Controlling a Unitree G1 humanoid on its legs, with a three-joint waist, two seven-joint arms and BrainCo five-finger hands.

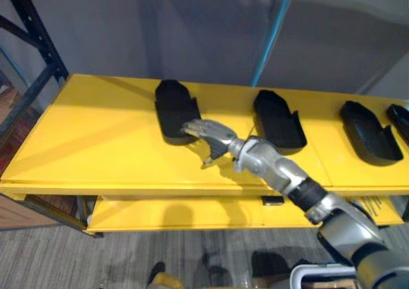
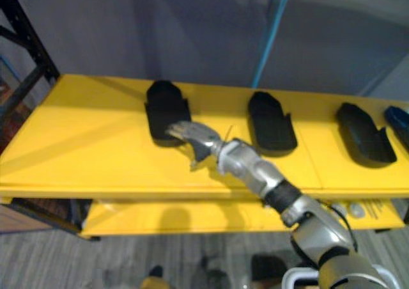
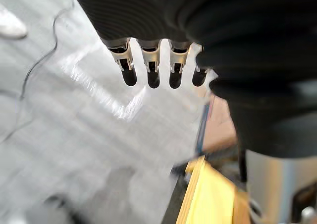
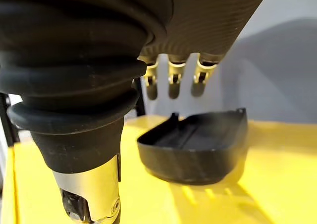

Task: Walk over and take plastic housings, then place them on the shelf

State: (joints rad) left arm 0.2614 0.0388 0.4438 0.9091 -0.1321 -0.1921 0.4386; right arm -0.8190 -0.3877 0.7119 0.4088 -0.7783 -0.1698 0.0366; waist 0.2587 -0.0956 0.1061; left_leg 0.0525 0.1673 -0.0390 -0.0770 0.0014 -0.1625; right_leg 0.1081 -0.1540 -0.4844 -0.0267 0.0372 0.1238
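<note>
Matte black moulded plastic housings (image 1: 174, 110) sit on a bright yellow metal shelf (image 1: 89, 142) with a black steel upright (image 1: 35, 27). The silver right hand (image 1: 208, 132) has a dark ribbed cover. Grey streaked floor (image 1: 128, 257).

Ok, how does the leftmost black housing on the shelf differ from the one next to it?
The leftmost housing has the right hand over its near end, fingers open; the second housing has no hand by it. The leftmost lies almost straight front to back; the second looks slightly angled, near end swung right. Both are black, open side up, flat on the yellow shelf.
</note>
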